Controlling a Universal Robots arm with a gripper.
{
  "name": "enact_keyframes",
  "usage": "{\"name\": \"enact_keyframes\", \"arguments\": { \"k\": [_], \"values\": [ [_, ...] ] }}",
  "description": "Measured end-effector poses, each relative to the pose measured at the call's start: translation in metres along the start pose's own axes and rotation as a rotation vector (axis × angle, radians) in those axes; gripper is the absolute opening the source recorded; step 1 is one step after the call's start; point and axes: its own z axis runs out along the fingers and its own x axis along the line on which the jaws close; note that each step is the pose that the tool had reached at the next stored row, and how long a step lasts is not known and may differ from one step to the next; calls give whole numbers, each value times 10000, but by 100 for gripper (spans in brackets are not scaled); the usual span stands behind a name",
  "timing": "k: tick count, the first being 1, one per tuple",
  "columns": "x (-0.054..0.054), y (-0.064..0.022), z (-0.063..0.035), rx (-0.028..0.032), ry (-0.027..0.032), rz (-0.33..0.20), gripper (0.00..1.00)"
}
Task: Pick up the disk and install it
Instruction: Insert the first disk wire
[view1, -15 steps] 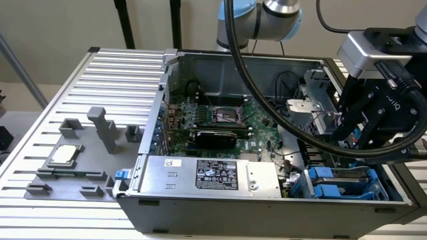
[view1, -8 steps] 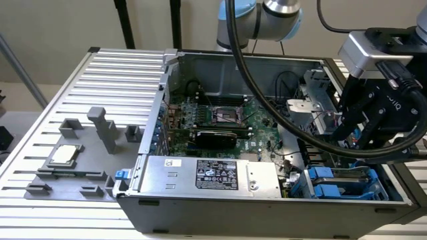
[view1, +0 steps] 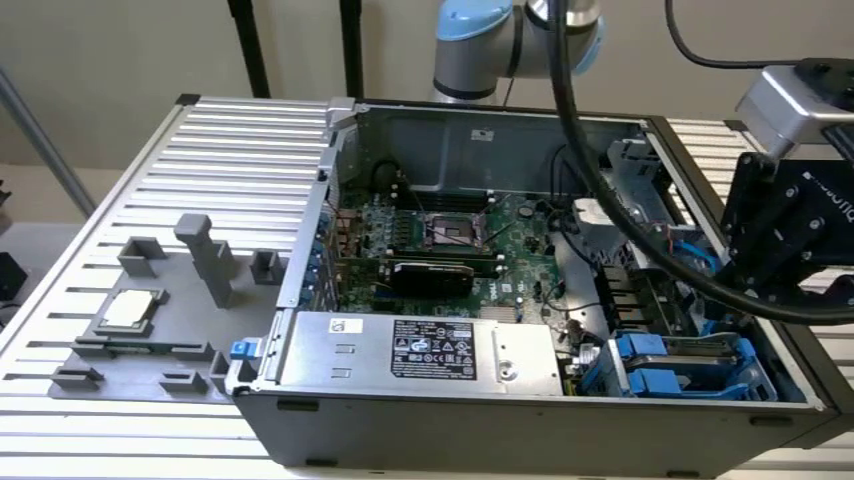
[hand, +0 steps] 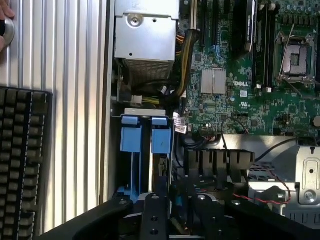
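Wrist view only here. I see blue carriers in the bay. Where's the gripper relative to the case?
Observer: The gripper hangs over the case's side at the exterior view's right, above the blue carriers.
Operator: Anything on the table on the far side?
Observer: A grey fixture holding a small silver chip, at the exterior view's left.
Operator: Cables?
Observer: A thick black cable drapes from above across the open case toward the gripper.
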Motion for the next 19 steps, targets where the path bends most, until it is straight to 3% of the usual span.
{"name": "enact_keyframes", "arguments": {
  "k": [5,19],
  "values": [
    [-2,-198,0,-5,-4,0,0],
    [-160,-239,259,-8,3,-38,0]
  ]
}}
